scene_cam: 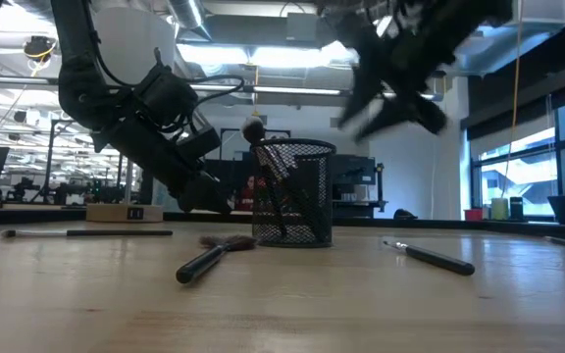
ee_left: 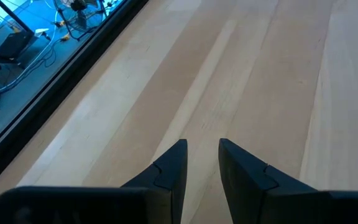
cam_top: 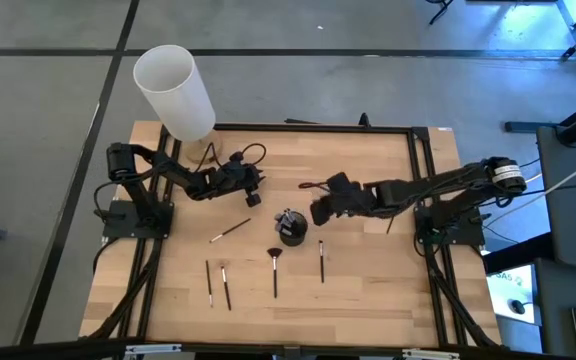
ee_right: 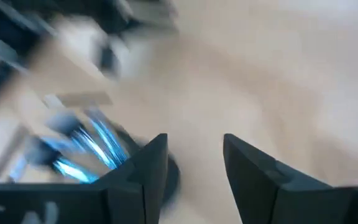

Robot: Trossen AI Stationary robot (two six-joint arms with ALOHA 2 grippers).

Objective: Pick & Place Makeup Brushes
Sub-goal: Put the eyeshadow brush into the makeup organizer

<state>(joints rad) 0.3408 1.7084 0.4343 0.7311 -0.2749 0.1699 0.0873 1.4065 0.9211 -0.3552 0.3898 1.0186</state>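
A black mesh cup (cam_top: 291,228) stands near the table's middle, with brush ends sticking out of its top (scene_cam: 254,127). Several makeup brushes lie flat on the wood: one slanted (cam_top: 230,230), two side by side (cam_top: 209,282) (cam_top: 226,287), a fan-shaped one (cam_top: 274,270) and one more (cam_top: 321,260). My right gripper (cam_top: 318,213) hangs open in the air just right of the cup and above it, blurred in the low view (scene_cam: 390,103); nothing is between its fingers (ee_right: 194,149). My left gripper (cam_top: 256,195) stays low over bare wood left of the cup, open and empty (ee_left: 202,152).
A tall white cylinder (cam_top: 173,90) rises at the far left corner. A small wooden block (scene_cam: 124,212) sits on the table behind my left arm. A black frame rail (cam_top: 313,128) runs along the table's edges. Bare wood lies along the near edge (cam_top: 368,310).
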